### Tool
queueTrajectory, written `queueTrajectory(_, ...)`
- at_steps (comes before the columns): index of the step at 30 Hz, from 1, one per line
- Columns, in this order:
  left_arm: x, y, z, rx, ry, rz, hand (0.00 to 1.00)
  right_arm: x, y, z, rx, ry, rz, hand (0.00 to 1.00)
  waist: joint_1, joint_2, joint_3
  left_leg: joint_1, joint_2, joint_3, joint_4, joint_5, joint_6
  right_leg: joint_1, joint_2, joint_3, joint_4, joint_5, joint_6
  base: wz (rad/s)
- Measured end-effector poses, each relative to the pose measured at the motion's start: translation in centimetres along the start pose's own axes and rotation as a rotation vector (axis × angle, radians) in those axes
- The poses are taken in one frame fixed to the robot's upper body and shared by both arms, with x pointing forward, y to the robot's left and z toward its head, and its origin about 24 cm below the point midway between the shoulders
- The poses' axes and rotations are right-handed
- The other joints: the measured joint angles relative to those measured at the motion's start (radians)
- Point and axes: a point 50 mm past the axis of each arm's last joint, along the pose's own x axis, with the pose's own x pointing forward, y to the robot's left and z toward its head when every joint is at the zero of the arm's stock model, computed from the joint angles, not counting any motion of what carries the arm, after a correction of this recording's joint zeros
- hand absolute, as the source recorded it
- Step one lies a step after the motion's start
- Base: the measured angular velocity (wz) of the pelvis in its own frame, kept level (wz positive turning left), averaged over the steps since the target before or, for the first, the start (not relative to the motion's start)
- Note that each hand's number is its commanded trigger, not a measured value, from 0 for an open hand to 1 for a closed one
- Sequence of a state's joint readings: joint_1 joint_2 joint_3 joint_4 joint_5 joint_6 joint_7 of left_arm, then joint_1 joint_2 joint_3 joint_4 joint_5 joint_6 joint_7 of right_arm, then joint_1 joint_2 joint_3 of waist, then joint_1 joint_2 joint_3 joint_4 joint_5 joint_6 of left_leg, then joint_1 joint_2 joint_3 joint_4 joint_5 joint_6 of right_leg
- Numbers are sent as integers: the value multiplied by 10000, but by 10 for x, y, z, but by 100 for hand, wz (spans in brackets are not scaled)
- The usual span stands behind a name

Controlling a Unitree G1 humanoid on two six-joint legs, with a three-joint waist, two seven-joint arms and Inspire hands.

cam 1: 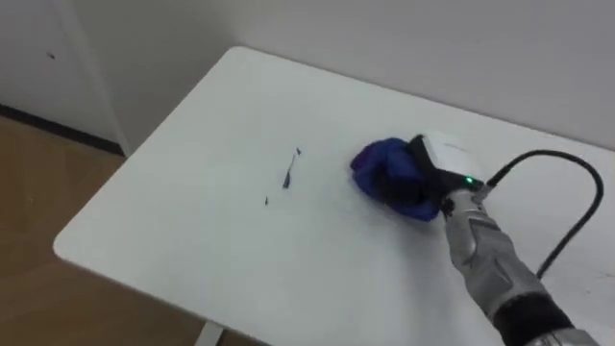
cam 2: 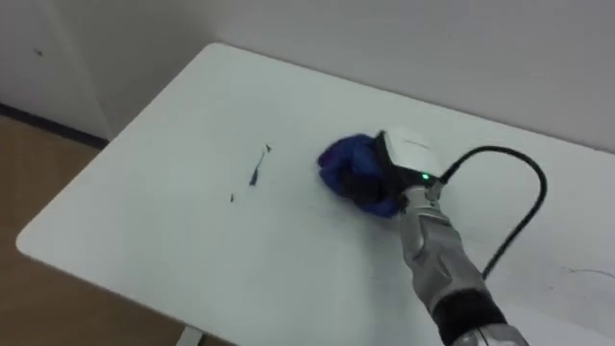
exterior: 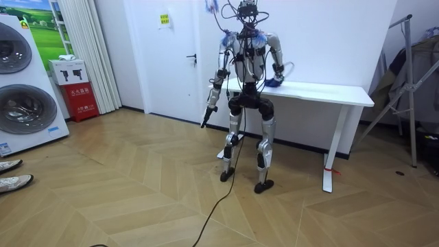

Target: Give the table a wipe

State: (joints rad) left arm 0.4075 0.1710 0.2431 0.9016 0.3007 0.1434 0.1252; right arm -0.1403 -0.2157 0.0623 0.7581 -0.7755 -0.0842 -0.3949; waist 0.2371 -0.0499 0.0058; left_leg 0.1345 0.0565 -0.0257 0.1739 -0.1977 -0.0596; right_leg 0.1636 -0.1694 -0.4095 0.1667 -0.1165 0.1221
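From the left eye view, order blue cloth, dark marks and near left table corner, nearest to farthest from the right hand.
1. blue cloth, in the right hand.
2. dark marks, to its left.
3. near left table corner, lower left.

light: bright, even, diffuse indoor | table point(cam 1: 173, 240): white top, mild sheen | shadows: soft, faint under blue cloth point(cam 1: 380, 168) and right hand point(cam 1: 442, 161)
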Motion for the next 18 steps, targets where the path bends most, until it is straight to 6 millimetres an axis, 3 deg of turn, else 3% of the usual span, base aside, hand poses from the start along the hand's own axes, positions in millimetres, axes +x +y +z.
queueTrajectory(4,3,13,5,-438,-227,464,0,-36,-9,-70,159,2229,-1225,100,-697,45,-103,172,-11,408,-38,-28,49,140,-31,231,-7,-28,42,-10)
queueTrajectory(7,4,16,17,-493,-797,560,0,-54,-20,-108,111,3705,-1705,100,-1074,59,-150,146,-17,469,-26,-112,151,203,-36,255,-9,-53,77,-5)
queueTrajectory(9,4,16,19,-463,-858,541,0,-61,-22,-118,172,4151,-1759,100,-1172,60,-180,151,-18,497,4,-152,142,205,-35,266,-14,-86,44,-10)
queueTrajectory(11,4,13,23,-340,-944,447,0,-65,-20,-122,321,4354,-1737,100,-1202,91,-199,185,6,513,107,-162,125,263,2,402,-5,-110,4,-7)
queueTrajectory(14,3,2,27,90,-1066,252,0,-55,-19,-114,772,4698,-1767,100,-1031,168,-216,318,36,604,142,-197,65,264,27,558,40,-94,-35,-11)
queueTrajectory(17,2,-9,34,369,-1070,14,0,-31,-14,-86,804,4482,-1185,100,-569,166,-202,310,97,746,142,-190,53,25,200,1064,80,20,-192,-47)
queueTrajectory(18,2,-11,38,406,-1119,-21,0,-19,-12,-63,670,3777,-735,100,-336,154,-186,256,154,778,139,-185,44,-173,315,1215,102,115,-299,-62)
